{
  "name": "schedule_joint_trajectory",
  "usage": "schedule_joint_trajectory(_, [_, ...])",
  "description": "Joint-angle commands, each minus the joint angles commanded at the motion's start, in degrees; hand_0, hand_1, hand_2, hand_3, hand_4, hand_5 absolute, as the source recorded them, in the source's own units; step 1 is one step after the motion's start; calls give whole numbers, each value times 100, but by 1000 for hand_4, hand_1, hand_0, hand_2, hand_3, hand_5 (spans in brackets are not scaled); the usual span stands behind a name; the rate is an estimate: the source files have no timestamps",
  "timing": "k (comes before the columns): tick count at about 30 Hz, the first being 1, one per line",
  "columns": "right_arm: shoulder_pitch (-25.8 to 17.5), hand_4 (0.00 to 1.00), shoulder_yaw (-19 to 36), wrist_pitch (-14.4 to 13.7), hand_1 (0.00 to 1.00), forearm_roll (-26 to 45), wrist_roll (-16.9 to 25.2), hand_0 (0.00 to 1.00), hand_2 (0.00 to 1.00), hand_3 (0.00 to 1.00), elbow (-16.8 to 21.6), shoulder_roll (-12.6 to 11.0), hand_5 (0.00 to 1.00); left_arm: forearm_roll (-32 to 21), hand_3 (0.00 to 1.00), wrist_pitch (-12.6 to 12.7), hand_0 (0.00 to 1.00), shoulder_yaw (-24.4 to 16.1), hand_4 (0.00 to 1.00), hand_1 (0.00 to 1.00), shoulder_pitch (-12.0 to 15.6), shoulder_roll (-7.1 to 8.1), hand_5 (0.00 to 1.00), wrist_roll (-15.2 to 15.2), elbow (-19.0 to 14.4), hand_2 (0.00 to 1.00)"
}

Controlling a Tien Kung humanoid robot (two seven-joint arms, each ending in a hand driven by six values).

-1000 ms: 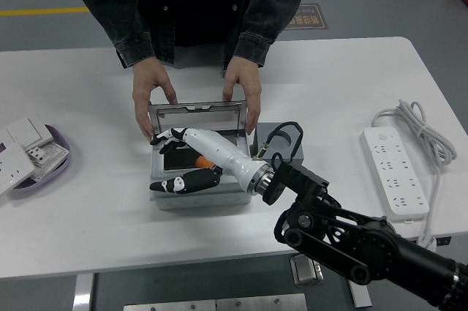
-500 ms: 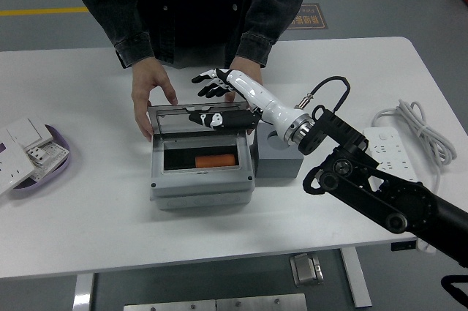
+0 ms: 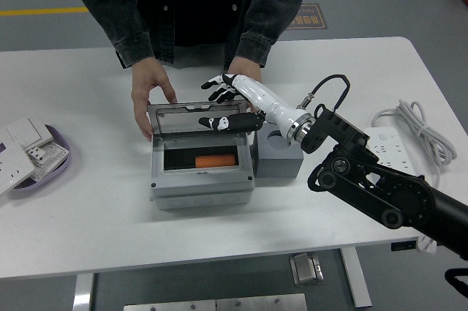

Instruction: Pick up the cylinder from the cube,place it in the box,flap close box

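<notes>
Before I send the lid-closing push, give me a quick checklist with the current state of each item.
1. Cylinder in the box: ok. The orange cylinder lies inside the grey box.
2. Cube cleared: ok. The grey cube shows only its empty round socket.
3. Lid ready to close: ok. The lid stands raised at the box's far edge.
4. Right hand placed: ok. The right hand is at the lid's right end, fingers spread, holding nothing.
5. Lid path free of the person: not ok. The person's hand rests on the lid's left end; the other is hidden behind the robot's hand.
6. Left hand: cannot tell, not in view.
</notes>
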Motion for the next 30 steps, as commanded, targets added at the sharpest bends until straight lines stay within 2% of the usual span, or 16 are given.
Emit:
schedule_joint_trajectory(6, [-61,851,-126,-23,623,-165,-39,659,662,739,217,-93,417,-45,628,-2,611,49,688,618,-5,-6,200,-11,5,581])
schedule_joint_trajectory(12, [-178,851,-164,-56,619,-565,-138,658,659,739,733,-302,419,-121,628,8,612,113,688,618,5,-3,200,-35,14,581])
schedule_joint_trajectory(16, [-345,851,-209,113,619,-910,-232,658,659,739,931,-390,419,-273,628,8,612,266,688,618,15,-7,200,-78,25,581])
schedule_joint_trajectory(22, [-659,848,-202,292,613,-1262,-326,645,656,735,1046,-412,418,-477,629,11,611,464,688,618,29,-21,200,-133,30,581])
schedule_joint_trajectory(27, [-842,845,-233,344,609,-1199,-339,638,659,734,1051,-438,431,-503,628,15,611,486,688,618,27,-22,200,-142,30,581])
schedule_joint_trajectory(30, [-978,842,-68,325,604,-1170,-319,631,659,731,1050,-444,437,-482,628,16,611,466,688,618,25,-19,200,-143,30,581])
